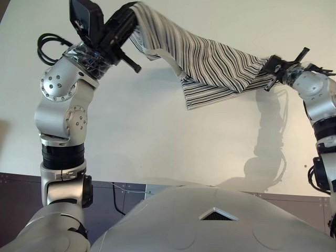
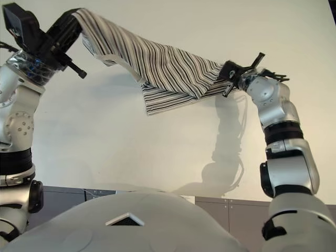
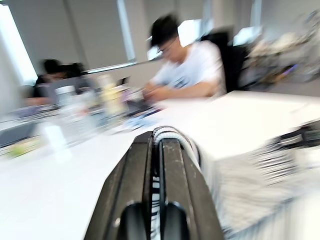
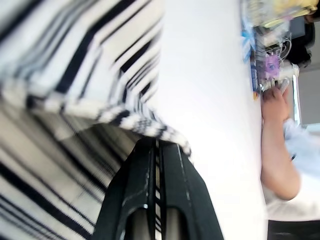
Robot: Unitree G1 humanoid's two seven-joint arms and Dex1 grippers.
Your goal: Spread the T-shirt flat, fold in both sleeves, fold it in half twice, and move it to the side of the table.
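Observation:
A black-and-white striped T-shirt (image 1: 210,63) hangs in the air above the white table (image 1: 157,136), stretched between both grippers and sagging in the middle. My left gripper (image 1: 134,11) is raised at the far left and shut on one end of the T-shirt (image 3: 167,134). My right gripper (image 1: 270,67) is lower at the far right, shut on the other end (image 4: 150,131). A lower layer of the T-shirt (image 2: 173,97) droops toward the table.
The white table's near edge (image 1: 131,181) runs just in front of me. At the table's far side stand bottles and clutter (image 3: 85,115), where people sit. A person's arm (image 4: 277,145) rests at the table edge.

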